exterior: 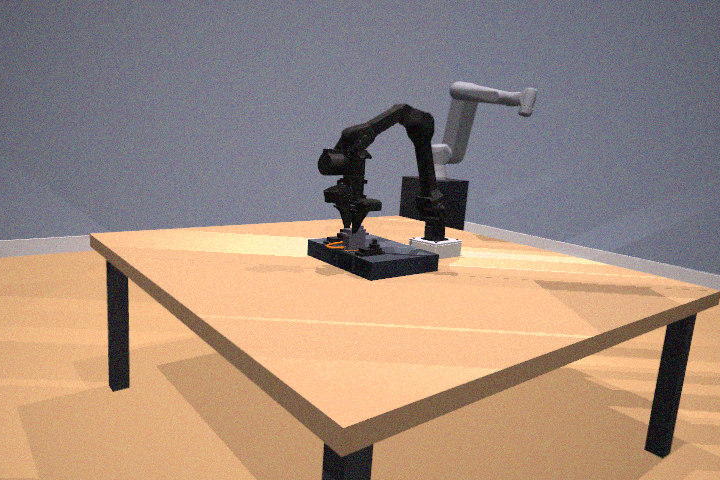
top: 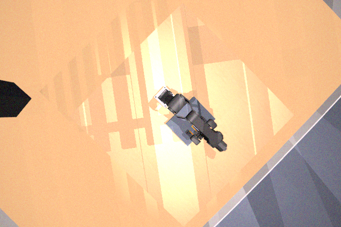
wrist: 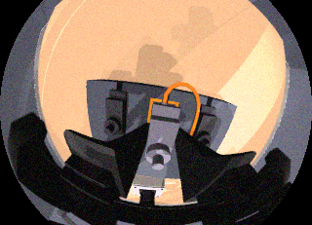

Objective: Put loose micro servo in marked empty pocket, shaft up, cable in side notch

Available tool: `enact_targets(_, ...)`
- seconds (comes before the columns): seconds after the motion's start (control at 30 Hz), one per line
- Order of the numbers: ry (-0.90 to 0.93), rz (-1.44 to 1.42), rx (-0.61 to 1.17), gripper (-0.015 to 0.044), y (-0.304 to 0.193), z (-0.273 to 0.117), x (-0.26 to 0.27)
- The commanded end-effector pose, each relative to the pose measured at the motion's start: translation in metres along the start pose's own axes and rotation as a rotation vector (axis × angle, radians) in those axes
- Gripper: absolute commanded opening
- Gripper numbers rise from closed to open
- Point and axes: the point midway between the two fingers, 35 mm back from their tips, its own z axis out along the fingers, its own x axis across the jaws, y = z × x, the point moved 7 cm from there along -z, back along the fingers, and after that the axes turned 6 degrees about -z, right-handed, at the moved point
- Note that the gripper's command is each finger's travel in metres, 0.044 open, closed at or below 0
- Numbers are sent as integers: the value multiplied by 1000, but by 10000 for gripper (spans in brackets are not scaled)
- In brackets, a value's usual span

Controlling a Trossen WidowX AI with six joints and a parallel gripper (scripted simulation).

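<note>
The grey loose micro servo (wrist: pixel 165 130) (exterior: pixel 357 240) is upright between the fingers, output shaft up. My gripper (exterior: pixel 354 230) is shut on it, over the dark robot deck (top: pixel 176 128) (exterior: pixel 395 268) (wrist: pixel 97 105). The orange pocket outline (wrist: pixel 149 111) shows partly behind the servo; the servo and fingers hide the rest and the pocket's inside. The servo is low over the outline; whether its ears touch the deck cannot be told. The orange cable (wrist: pixel 199 100) (exterior: pixel 332 245) loops out from the servo's far end and back beside it. The side notch is not visible.
Two dark servo units, left (wrist: pixel 116 108) and right (wrist: pixel 208 119), stand on the deck on either side of the held servo. The arm's white base (top: pixel 160 100) (exterior: pixel 451 249) is close behind the deck. A grey second arm (exterior: pixel 460 127) stands beyond the table.
</note>
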Motion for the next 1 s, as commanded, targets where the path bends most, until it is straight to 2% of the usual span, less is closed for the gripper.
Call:
enact_targets(0.0, -3, -2, -1, 0, 0, 4, 0)
enact_targets(0.97, -3, -2, -1, 0, 0, 29, 0)
